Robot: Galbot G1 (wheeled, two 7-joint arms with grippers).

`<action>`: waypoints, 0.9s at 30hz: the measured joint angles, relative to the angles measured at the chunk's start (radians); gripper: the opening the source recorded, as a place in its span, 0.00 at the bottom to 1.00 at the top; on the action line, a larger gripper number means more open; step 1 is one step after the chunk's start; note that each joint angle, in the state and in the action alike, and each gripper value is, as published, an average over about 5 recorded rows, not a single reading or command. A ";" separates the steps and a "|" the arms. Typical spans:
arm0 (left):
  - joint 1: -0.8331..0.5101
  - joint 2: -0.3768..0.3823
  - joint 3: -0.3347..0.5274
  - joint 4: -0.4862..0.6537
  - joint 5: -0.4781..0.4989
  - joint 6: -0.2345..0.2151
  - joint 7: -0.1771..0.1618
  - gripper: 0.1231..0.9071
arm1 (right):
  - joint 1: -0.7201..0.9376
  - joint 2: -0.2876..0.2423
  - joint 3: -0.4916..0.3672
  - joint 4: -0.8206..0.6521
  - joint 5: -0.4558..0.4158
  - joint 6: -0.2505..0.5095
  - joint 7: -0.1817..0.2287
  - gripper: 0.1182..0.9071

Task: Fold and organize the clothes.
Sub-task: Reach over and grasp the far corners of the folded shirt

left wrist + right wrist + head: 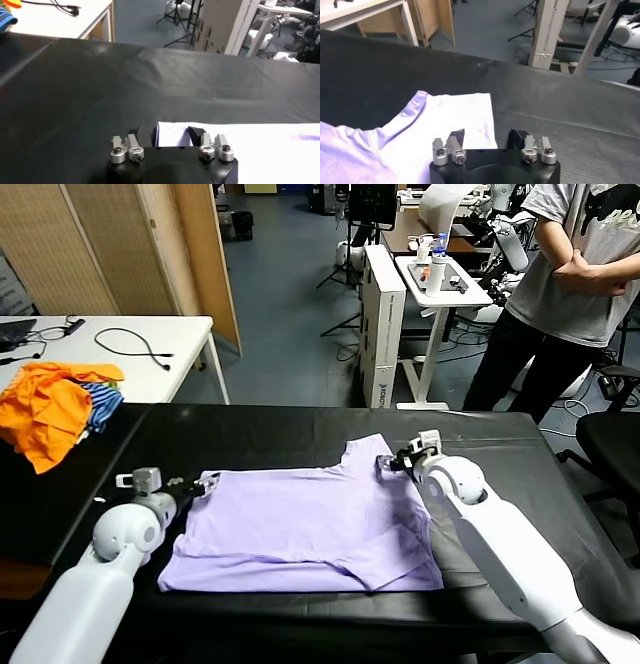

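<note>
**Both grippers at the shirt's far corners, next fold about to start**

Jaws on both arms stand part open, each pair straddling a corner of cloth without yet pinching it, as far as the wrist views show; the left gripper sits over the T-shirt's far left corner, the right gripper over its far right corner beside the collar. Lying across the middle of the black table, the shirt is pale lavender and mostly flat; one sleeve looks tucked in near its front right edge, with a few soft creases around it. My reading is that a first fold is done; the near side of the shirt is folded in over the body, and the main folds and tidying remain. Orange garments lie well beyond the shirt's left side.
</note>
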 joint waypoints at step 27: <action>0.027 0.016 -0.014 -0.055 -0.024 -0.012 0.008 0.04 | -0.088 -0.029 0.106 0.125 -0.005 0.056 -0.015 0.03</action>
